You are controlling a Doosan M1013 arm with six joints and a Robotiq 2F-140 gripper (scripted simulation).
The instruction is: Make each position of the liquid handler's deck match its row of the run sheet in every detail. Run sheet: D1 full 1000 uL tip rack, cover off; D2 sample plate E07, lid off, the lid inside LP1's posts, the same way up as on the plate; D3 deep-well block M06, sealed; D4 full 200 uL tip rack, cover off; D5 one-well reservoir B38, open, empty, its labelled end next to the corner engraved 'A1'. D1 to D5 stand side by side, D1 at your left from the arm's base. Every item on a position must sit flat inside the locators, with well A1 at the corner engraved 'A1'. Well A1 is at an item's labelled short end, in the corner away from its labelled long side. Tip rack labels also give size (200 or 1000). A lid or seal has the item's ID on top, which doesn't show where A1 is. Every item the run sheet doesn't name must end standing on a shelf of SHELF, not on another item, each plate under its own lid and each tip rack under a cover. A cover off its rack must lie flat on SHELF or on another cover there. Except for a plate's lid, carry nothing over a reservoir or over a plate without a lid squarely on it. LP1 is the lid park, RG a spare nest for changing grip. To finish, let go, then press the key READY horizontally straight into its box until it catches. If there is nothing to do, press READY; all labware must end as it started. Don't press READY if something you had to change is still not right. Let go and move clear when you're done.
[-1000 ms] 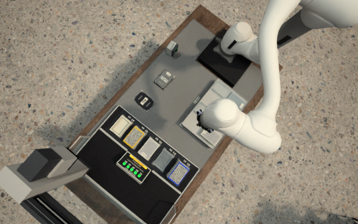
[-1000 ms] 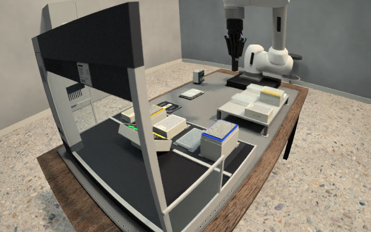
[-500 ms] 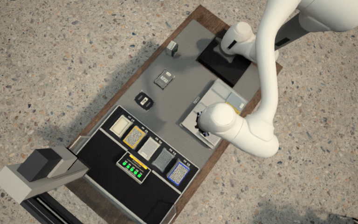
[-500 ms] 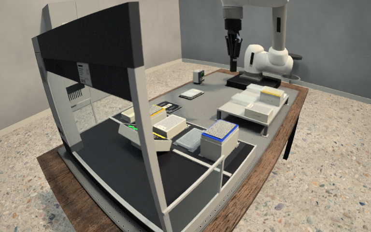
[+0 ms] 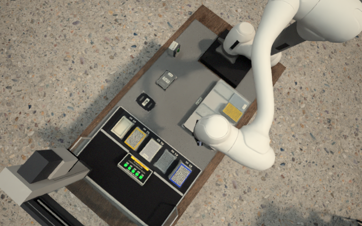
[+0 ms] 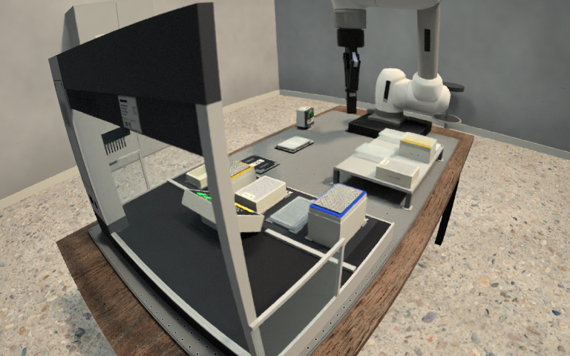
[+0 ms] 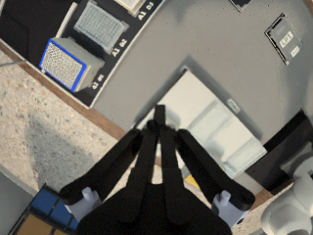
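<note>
My gripper (image 6: 351,108) (image 7: 159,112) is shut with nothing between its fingers. It hangs high over the deck-side end of SHELF (image 5: 190,123) (image 6: 357,170) (image 7: 183,94); in the top view the wrist hides it. On the deck stand a blue-rimmed tip rack (image 5: 180,174) (image 6: 338,198) (image 7: 63,65), a clear plate (image 5: 165,160) (image 6: 291,213) (image 7: 100,25), a white deep-well block (image 5: 151,149) (image 6: 260,190), a yellow-rimmed tip rack (image 5: 135,137) and a reservoir (image 5: 122,126) (image 6: 197,173). A lid (image 5: 166,79) (image 6: 295,143) lies in LP1.
SHELF holds a yellow-topped tip rack (image 5: 232,111) (image 6: 416,145), a white box (image 6: 397,172) and flat pale covers. The RG nest (image 5: 144,100) (image 6: 260,164) and the READY box (image 5: 174,48) (image 6: 305,116) stand on the grey plate. The handler's gantry (image 6: 138,75) overhangs the deck.
</note>
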